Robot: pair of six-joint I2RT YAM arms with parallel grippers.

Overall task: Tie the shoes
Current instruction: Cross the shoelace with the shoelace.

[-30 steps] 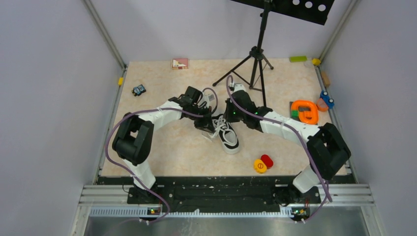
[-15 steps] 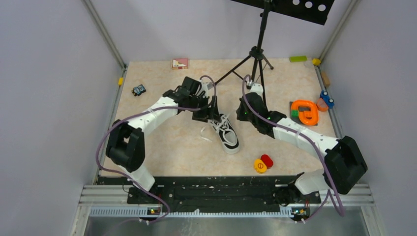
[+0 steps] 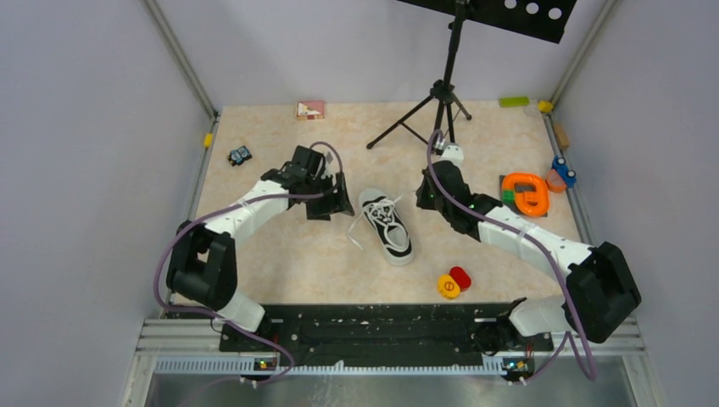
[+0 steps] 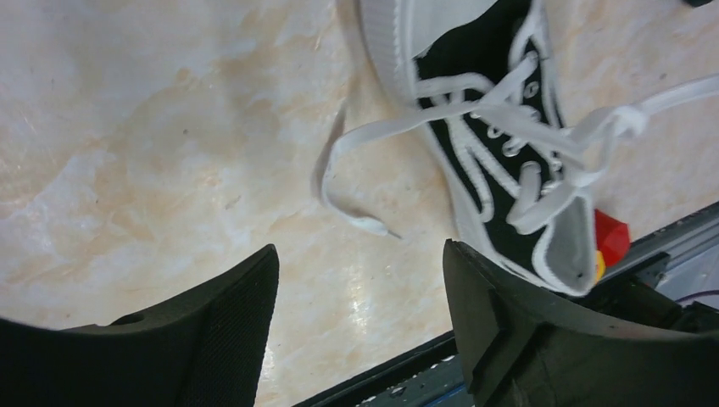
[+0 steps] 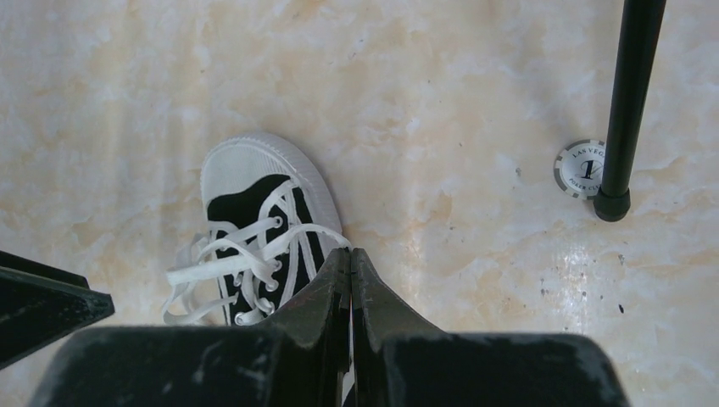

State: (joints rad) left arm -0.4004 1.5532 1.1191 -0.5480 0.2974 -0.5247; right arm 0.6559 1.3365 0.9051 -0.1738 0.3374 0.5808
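The shoe (image 3: pixel 387 225), a small black sneaker with white laces, lies mid-table, toe cap pointing to the far side. My left gripper (image 3: pixel 346 200) hovers just left of the toe. Its jaws are open in the left wrist view (image 4: pixel 360 250) with only bare table between them. The shoe (image 4: pixel 500 161) lies to the upper right there, and a loose lace end (image 4: pixel 360 222) trails on the table. My right gripper (image 3: pixel 421 193) is beside the shoe's right flank, shut (image 5: pixel 350 252). A lace strand of the shoe (image 5: pixel 254 220) runs up to its tip; whether it is pinched does not show.
A black tripod (image 3: pixel 441 106) stands behind the right gripper; one leg (image 5: pixel 627 102) ends by a poker chip (image 5: pixel 583 168). Red and yellow discs (image 3: pixel 454 282) lie near the front. An orange toy (image 3: pixel 526 193), a small toy car (image 3: pixel 240 155) and a puzzle card (image 3: pixel 310 109) sit around the edges.
Both grippers have drawn away from the shoe, left one leftward, right one rightward. The left gripper opened and let go of a lace, which now lies loose. The shoe stayed where it was.
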